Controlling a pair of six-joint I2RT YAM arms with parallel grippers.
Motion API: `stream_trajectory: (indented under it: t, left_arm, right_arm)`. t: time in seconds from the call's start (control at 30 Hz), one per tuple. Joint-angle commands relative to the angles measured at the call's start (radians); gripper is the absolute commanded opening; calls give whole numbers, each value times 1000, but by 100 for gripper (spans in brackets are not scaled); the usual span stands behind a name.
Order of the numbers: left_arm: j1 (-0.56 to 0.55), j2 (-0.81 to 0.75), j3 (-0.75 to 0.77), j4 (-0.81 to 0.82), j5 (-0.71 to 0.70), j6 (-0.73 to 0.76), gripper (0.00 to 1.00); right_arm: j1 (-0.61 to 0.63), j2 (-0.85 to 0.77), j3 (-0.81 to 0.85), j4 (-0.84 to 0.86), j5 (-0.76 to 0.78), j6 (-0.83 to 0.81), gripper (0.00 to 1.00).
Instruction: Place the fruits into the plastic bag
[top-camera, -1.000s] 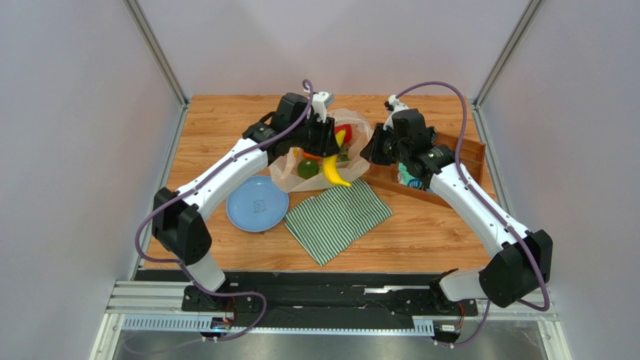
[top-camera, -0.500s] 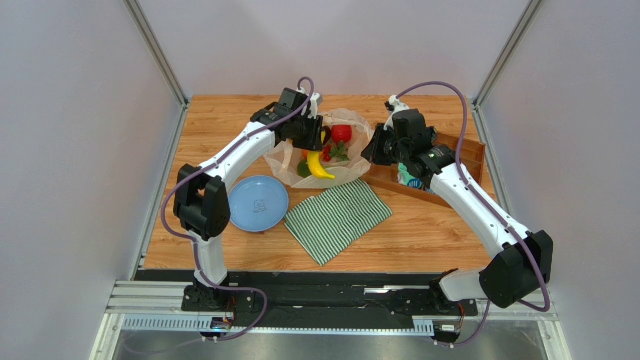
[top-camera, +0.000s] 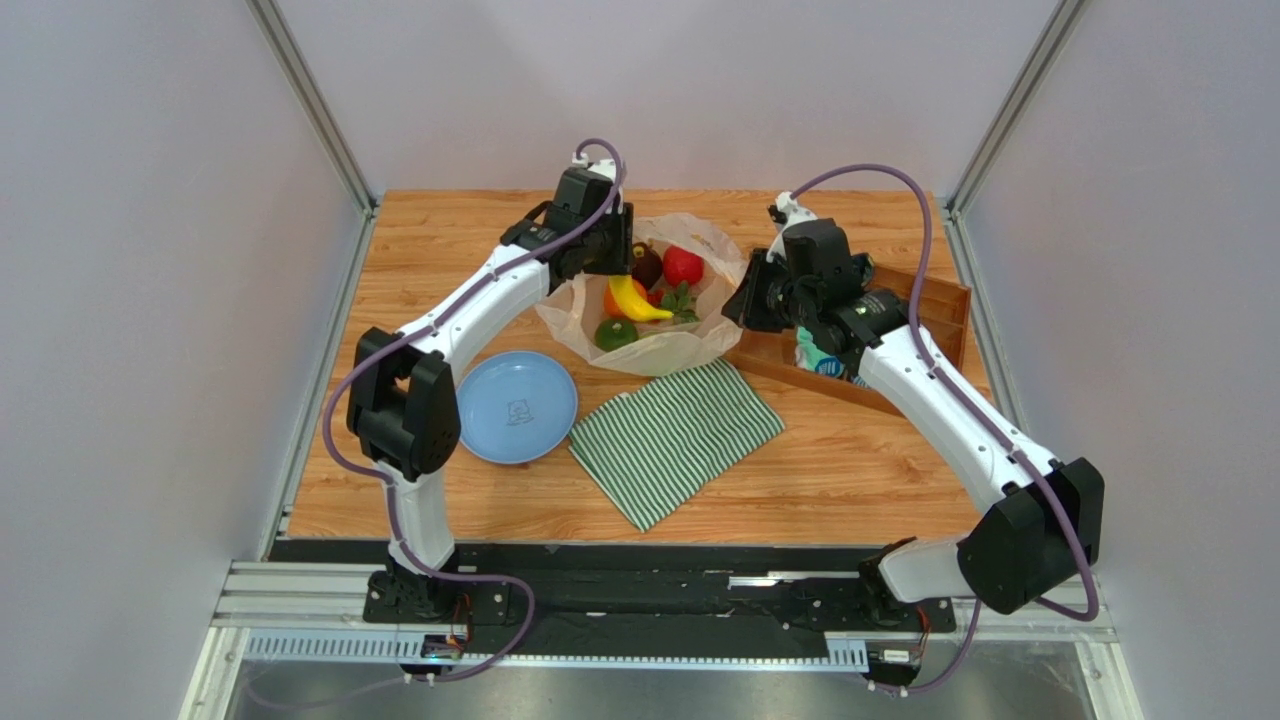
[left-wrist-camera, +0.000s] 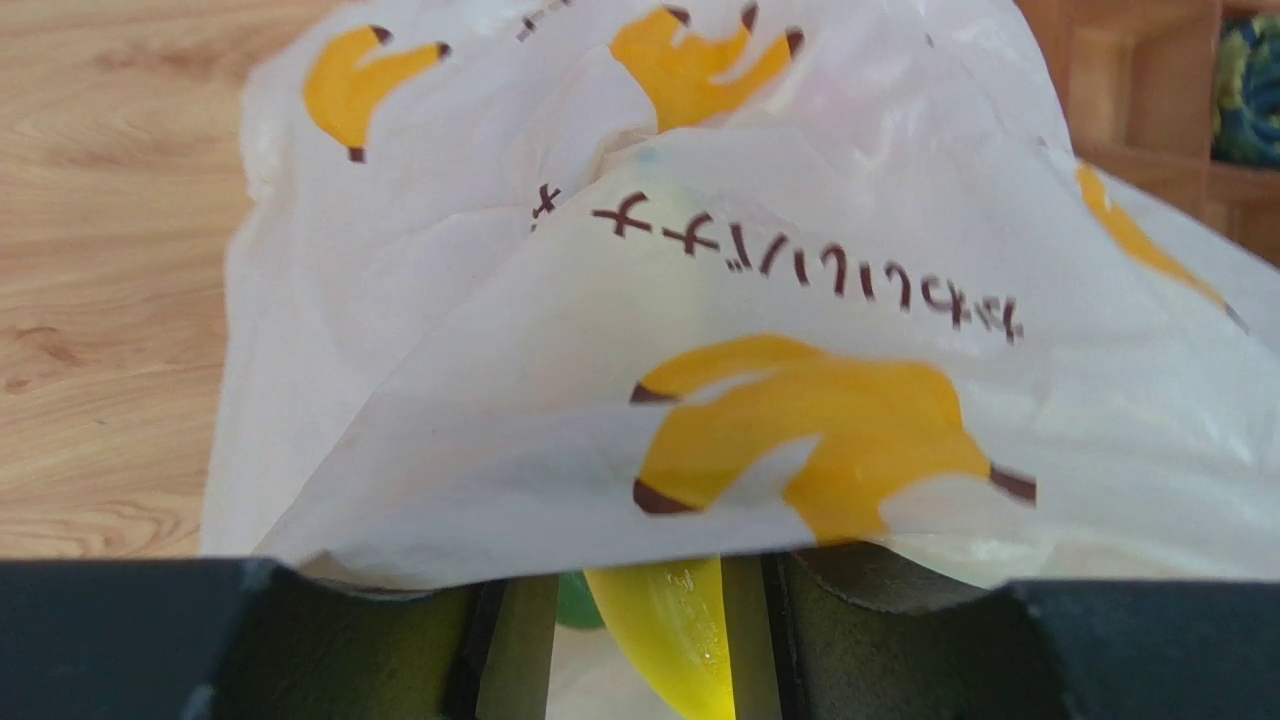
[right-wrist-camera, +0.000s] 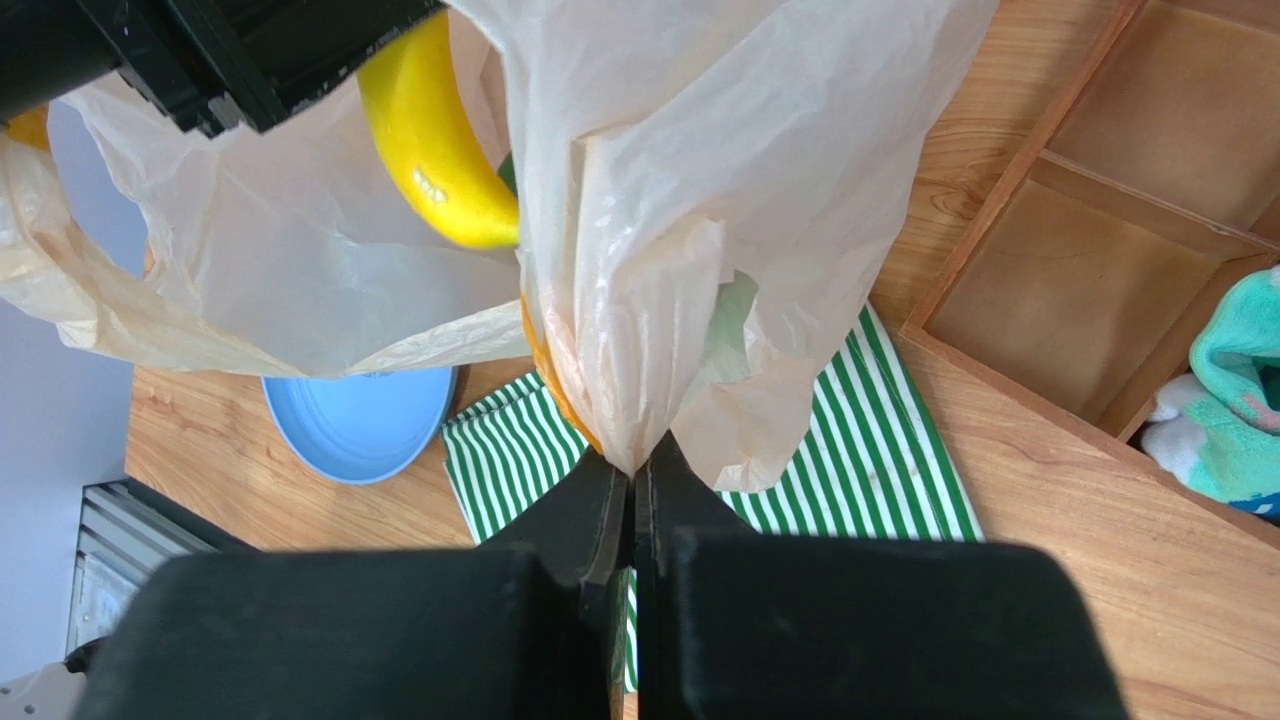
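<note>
The right claw (right-wrist-camera: 631, 473) is shut tight on a bunched edge of the plastic bag (right-wrist-camera: 706, 195) and holds it up off the counter (top-camera: 451, 240). The left claw (left-wrist-camera: 628, 600) is at the other side of the bag. Its two fingers (left-wrist-camera: 376, 645) stand apart and the thin plastic hangs over them. The banana (left-wrist-camera: 669, 630) sits between them, held by this claw.

From above, the bag lies at the far middle of the counter with its mouth spread between the two claws. Inside it are the banana, a red apple (top-camera: 684, 267), a green apple (top-camera: 613, 336), an orange (top-camera: 610, 299) and a dark fruit (top-camera: 646, 263).

Near the bag, closer to the arms, are a blue plate (top-camera: 516, 407) and a green striped cloth (top-camera: 676, 435), just beside each other. A wooden tray (right-wrist-camera: 1112, 255) is on the right, with a teal sock (right-wrist-camera: 1240, 375) in one part.
</note>
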Motion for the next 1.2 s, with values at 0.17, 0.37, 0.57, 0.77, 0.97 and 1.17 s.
stream_trajectory:
  t: [0.17, 0.37, 0.57, 0.77, 0.97, 1.17]
  left_arm:
    - [2, -55, -176, 261, -129, -43, 15]
    - [-38, -58, -244, 301, -206, -6, 16]
    - [-39, -53, -237, 281, -176, 11, 41]
    - [-39, -70, -236, 265, -153, 29, 76]
    - [-41, -93, -242, 258, -97, 54, 79]
    - [-47, -220, -369, 405, 156, 141, 79]
  right_arm:
    - [4, 6, 31, 16, 7, -18, 0]
    - [4, 17, 31, 25, -3, -12, 0]
    - [4, 19, 31, 23, 0, -12, 0]
    - [4, 22, 31, 22, 0, -9, 0]
    - [4, 23, 31, 22, 0, -6, 0]
    - [4, 17, 31, 20, 0, -6, 0]
